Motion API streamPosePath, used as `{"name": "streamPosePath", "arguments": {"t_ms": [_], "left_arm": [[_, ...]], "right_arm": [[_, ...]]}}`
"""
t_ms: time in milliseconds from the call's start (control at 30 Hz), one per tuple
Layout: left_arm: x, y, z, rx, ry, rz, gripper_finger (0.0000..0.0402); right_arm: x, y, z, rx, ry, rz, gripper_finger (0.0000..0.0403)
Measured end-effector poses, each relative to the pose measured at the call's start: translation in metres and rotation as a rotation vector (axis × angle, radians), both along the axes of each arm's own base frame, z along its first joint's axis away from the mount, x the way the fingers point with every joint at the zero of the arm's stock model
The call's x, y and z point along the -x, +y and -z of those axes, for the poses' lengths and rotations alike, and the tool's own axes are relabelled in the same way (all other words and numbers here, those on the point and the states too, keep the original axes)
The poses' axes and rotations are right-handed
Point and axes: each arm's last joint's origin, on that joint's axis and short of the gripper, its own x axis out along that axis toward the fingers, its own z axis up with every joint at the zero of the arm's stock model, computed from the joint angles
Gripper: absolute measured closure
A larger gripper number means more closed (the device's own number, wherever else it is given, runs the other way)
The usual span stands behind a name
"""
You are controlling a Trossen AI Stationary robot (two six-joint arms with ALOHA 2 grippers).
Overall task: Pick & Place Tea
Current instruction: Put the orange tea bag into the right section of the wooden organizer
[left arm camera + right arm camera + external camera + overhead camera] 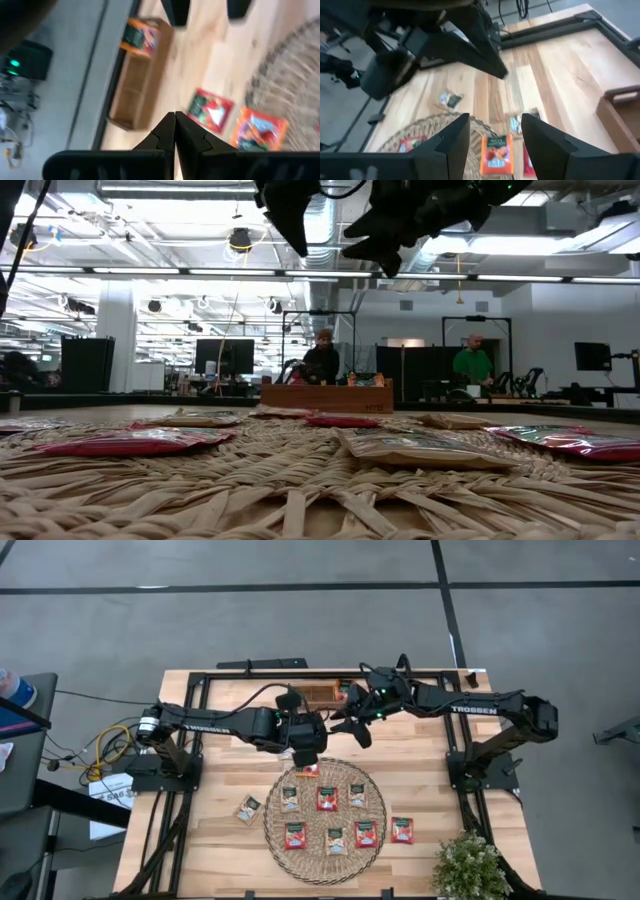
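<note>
Several tea sachets, red-orange and pale, lie flat on the round woven mat (325, 845). One pale sachet (247, 808) lies on the table left of the mat, and a red one (402, 830) lies to its right. One more sachet (140, 37) stands in the wooden tray (318, 692) at the far edge. My left gripper (175, 131) hangs shut above the mat's far edge, with nothing showing between its fingers. My right gripper (492, 134) is open in the air just beyond it, nearer the tray. An orange sachet (497, 155) on the table shows through its gap.
A potted plant (468, 865) stands at the near right corner. Black frame rails (200, 730) run along the table's left, right and far sides. A red sachet lies on the wood between the mat and the tray. People stand in the room beyond the table.
</note>
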Motion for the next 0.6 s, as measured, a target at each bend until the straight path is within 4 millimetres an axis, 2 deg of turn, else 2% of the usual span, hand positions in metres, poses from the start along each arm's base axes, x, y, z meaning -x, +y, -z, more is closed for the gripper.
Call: {"name": "streamPosePath", "arguments": {"t_ms": [200, 467, 600], "left_arm": [[0.019, -0.003, 0.009, 0.213, 0.116, -0.126, 0.0401], [0.046, -0.016, 0.025, 0.417, 0.254, -0.485, 0.0401], [0.052, -0.03, 0.043, 0.485, 0.296, -0.592, 0.0401]], "right_arm": [[0.002, 0.015, 0.012, 0.037, 0.102, -0.11, 0.0232], [-0.015, 0.042, 0.025, 0.145, 0.109, -0.217, 0.0236], [-0.026, 0.046, 0.024, 0.178, 0.13, -0.235, 0.0239]]}}
